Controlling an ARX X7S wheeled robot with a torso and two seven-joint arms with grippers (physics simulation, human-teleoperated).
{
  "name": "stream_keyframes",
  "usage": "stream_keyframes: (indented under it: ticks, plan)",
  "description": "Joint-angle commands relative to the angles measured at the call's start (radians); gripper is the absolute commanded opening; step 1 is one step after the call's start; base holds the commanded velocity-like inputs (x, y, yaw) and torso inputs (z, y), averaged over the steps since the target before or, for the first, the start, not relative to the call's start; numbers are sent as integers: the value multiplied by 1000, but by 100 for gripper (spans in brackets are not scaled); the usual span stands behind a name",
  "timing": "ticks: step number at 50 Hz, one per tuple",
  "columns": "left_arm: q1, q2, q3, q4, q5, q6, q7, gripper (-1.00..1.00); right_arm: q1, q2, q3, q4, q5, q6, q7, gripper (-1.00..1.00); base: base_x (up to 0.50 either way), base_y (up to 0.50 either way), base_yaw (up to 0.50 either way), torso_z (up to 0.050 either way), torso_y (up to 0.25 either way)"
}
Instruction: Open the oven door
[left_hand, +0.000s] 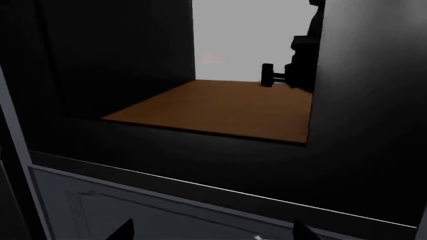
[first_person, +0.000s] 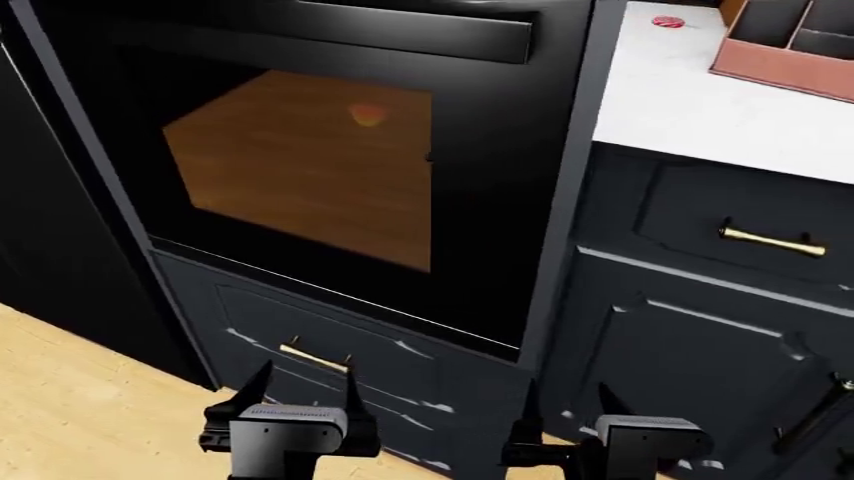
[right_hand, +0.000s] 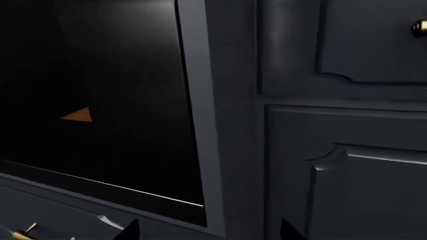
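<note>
The oven door (first_person: 494, 220) is a glossy black panel with an amber-brown window (first_person: 314, 165) and a wide black bar handle (first_person: 400, 35) along its top; it stands closed. In the head view my left gripper (first_person: 304, 385) is open, low in front of the drawer under the oven. My right gripper (first_person: 567, 405) is open too, below the door's lower right corner. The left wrist view looks at the window (left_hand: 220, 107) with the open gripper (left_hand: 212, 231) at the frame's edge. The right wrist view shows the door's right edge (right_hand: 133, 100) and open gripper (right_hand: 208, 230). Neither touches the door.
A navy drawer with a brass handle (first_person: 314, 357) lies under the oven. To the right are navy cabinet fronts with a brass handle (first_person: 770, 240), a white counter (first_person: 707, 110) and a pink-brown tray (first_person: 787, 45). A dark tall panel (first_person: 54, 200) stands left; wood floor (first_person: 80, 410) below.
</note>
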Motion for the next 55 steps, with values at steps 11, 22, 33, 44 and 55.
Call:
stream_keyframes:
  ticks: [11, 22, 33, 44, 55]
  plan:
    - [2, -5, 6, -11, -6, 14, -9, 100, -8, 4, -3, 5, 9, -13, 7, 100, 144, -363, 0, 0, 0]
    - [1, -10, 13, -3, -7, 9, -17, 100, -7, 7, -6, 9, 15, -18, 7, 100, 145, -364, 0, 0, 0]
    - [2, -15, 17, 3, -10, 8, -24, 100, -7, 9, -13, 4, 17, -20, 10, 100, 109, -276, 0, 0, 0]
    - [0, -17, 23, -3, -12, 11, -28, 100, -10, 8, -14, 18, 29, -37, 2, 100, 0, 0, 0, 0, 0]
    - [-2, -20, 29, -3, -12, 11, -32, 100, -7, 12, -24, 20, 36, -25, 0, 100, 0, 0, 277, 0, 0]
